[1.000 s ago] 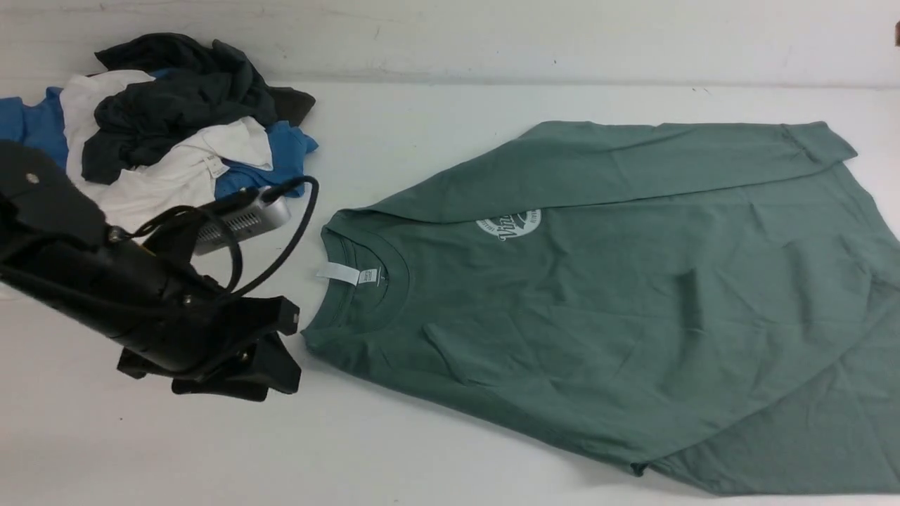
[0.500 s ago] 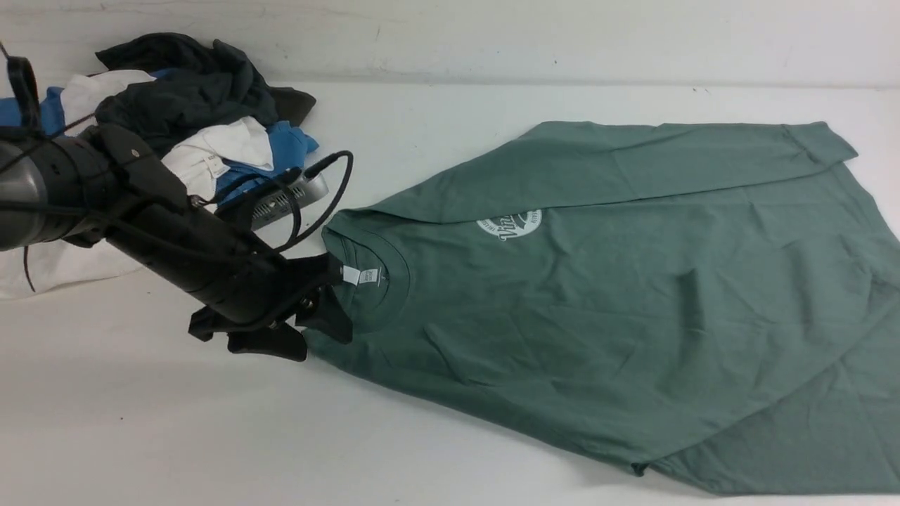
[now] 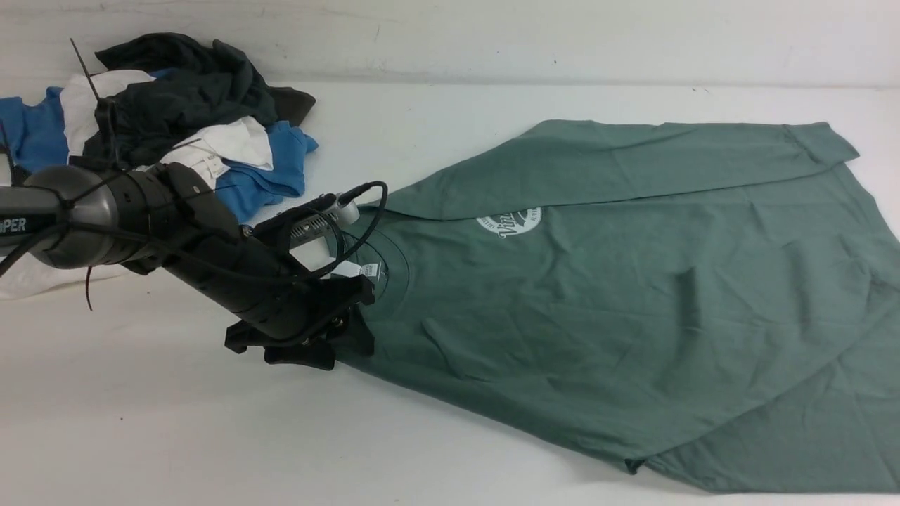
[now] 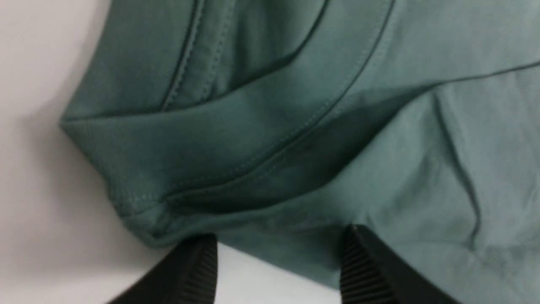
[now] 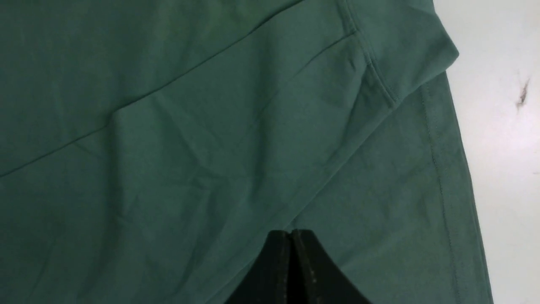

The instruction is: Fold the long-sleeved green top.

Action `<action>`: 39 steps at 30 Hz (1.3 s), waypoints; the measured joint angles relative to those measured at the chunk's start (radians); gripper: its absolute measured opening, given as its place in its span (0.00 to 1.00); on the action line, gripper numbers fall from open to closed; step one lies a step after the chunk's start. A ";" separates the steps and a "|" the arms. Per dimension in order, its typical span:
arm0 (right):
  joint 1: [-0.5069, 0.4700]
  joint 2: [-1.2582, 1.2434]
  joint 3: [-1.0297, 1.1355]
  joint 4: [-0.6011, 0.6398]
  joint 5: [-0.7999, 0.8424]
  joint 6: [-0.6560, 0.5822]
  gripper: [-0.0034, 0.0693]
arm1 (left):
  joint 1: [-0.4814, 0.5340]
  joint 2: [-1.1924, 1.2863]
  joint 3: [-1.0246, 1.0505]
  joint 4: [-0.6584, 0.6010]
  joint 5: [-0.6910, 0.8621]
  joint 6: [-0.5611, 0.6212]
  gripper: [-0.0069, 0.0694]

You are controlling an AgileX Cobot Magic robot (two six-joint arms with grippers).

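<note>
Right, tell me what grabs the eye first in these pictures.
A big green long-sleeved top lies spread over the right half of the table, collar toward the left. The left claw, jaws open, sits at its edge beside that collar. A heap of dark, white and blue clothes is bunched at the far left.

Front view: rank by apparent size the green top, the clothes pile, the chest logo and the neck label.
Largest to smallest:
green top
clothes pile
chest logo
neck label
The label is partly hidden, so less sure.
</note>
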 joint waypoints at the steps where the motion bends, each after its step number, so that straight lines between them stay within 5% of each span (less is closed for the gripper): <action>1: 0.000 0.000 0.000 0.013 -0.001 -0.007 0.03 | 0.000 0.008 -0.003 -0.002 -0.005 0.000 0.47; 7: 0.000 -0.025 0.015 0.025 -0.004 -0.024 0.03 | 0.000 0.016 -0.009 0.059 0.006 0.000 0.13; 17: -0.001 -0.329 0.256 -0.039 -0.004 -0.039 0.03 | -0.003 -0.111 0.048 0.535 0.306 -0.131 0.11; 25: -0.002 -0.478 0.424 -0.022 0.007 -0.039 0.03 | -0.003 -0.181 0.139 0.719 0.409 -0.271 0.11; 32: -0.002 -0.382 0.392 0.079 0.002 -0.065 0.03 | -0.003 -0.183 0.141 0.726 0.408 -0.321 0.19; 39: -0.001 -0.082 0.188 0.180 -0.085 -0.072 0.05 | -0.003 -0.183 0.141 0.736 0.415 -0.344 0.49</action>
